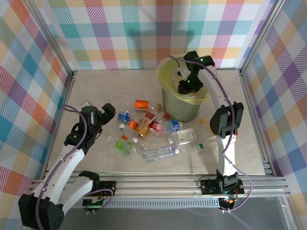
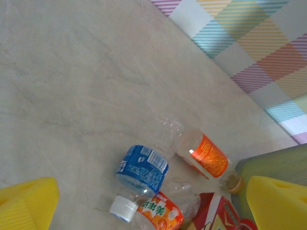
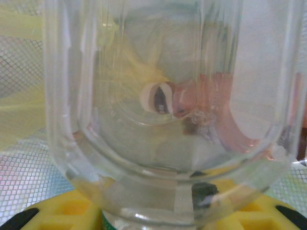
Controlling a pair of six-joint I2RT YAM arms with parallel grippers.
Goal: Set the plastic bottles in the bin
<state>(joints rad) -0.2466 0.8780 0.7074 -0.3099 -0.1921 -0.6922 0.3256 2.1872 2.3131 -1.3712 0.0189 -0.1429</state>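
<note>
My right gripper (image 1: 184,86) hangs over the mouth of the grey-green bin (image 1: 180,108) with its yellow bag, shut on a clear plastic bottle (image 3: 163,120) that hides most of the right wrist view; its yellow fingers (image 3: 72,208) show below it. My left gripper (image 1: 106,113) is open, well above the table, just left of a blue-labelled bottle (image 1: 123,117) with a white cap (image 2: 122,209). Its yellow pads (image 2: 24,203) stand wide apart. Beside the blue-labelled bottle (image 2: 141,167) lie an orange-labelled bottle (image 2: 206,155) and an orange-and-green-labelled one (image 2: 160,211). Several more bottles (image 1: 160,153) are strewn mid-table.
A red and yellow carton (image 1: 146,120) lies among the bottles. Checked walls enclose the table on three sides, with a metal rail (image 1: 158,182) at the near edge. The bin's side (image 2: 278,163) shows at the right of the left wrist view.
</note>
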